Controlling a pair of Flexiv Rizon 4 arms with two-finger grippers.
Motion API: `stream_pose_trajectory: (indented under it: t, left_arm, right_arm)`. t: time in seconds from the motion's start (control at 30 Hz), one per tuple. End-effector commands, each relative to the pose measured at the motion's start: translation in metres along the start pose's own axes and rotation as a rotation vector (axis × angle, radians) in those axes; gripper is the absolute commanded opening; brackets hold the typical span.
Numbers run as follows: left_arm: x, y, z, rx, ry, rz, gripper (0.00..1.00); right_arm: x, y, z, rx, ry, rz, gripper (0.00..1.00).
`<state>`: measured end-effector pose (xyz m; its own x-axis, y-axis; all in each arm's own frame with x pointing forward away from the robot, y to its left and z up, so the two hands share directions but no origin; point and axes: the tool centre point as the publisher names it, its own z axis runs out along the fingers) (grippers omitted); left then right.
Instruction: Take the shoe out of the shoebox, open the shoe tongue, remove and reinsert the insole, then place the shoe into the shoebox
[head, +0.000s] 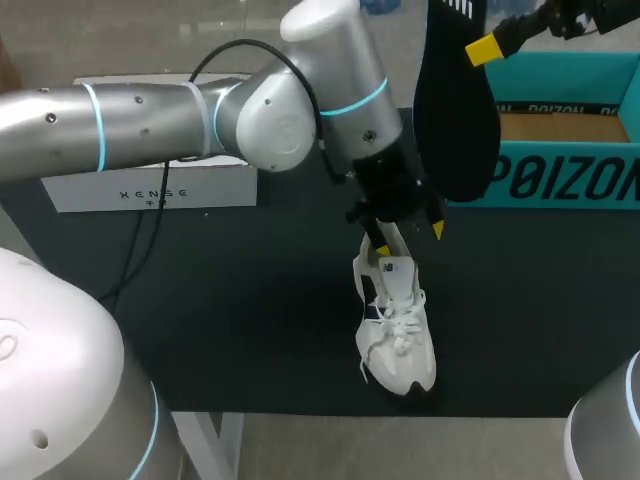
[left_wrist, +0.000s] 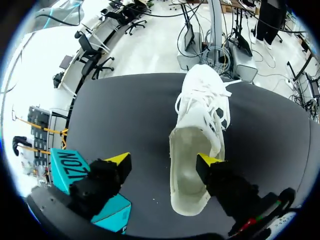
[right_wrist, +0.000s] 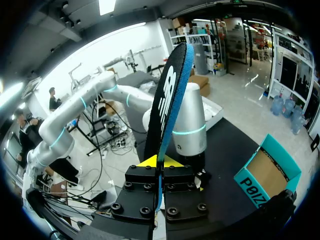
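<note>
My left pincer (left_wrist: 164, 160) is black, tipped yellow. At six o'clock on the black mat (head: 250, 320) the shoe (head: 397, 330) is white with black patches. The insole (head: 455, 110) is black, edged blue. The shoebox (head: 610, 70) at two o'clock is teal, brown inside.

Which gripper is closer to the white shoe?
Left. The left gripper hangs at the heel of the shoe; the right gripper holds the insole up near the shoebox.

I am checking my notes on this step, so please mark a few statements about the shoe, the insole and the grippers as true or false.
1. The right gripper is shut on the black insole. True.
2. The white shoe lies inside the shoebox. False: it is on the table, outside the box.
3. The left gripper is open. True.
4. The insole is inside the shoe. False: it is held up in the air.
</note>
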<state>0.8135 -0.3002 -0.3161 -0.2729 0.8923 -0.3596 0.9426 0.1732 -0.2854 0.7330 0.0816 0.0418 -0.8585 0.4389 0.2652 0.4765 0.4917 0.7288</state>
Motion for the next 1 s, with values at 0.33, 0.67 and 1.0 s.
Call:
stream_pose_trajectory:
  t: [0.33,0.67,1.0]
  left_arm:
    - [0.038,-0.008,-0.035,0.121,-0.768,-0.370,1.00]
    - [0.035,-0.012,-0.055,0.175,-0.927,-0.492,1.00]
    - [0.035,-0.012,-0.055,0.175,-0.927,-0.492,1.00]
  right_arm:
    - [-0.001,0.002,0.001,0.005,0.000,0.002,0.00]
    - [-0.001,0.002,0.001,0.005,0.000,0.002,0.00]
    - [-0.001,0.002,0.001,0.005,0.000,0.002,0.00]
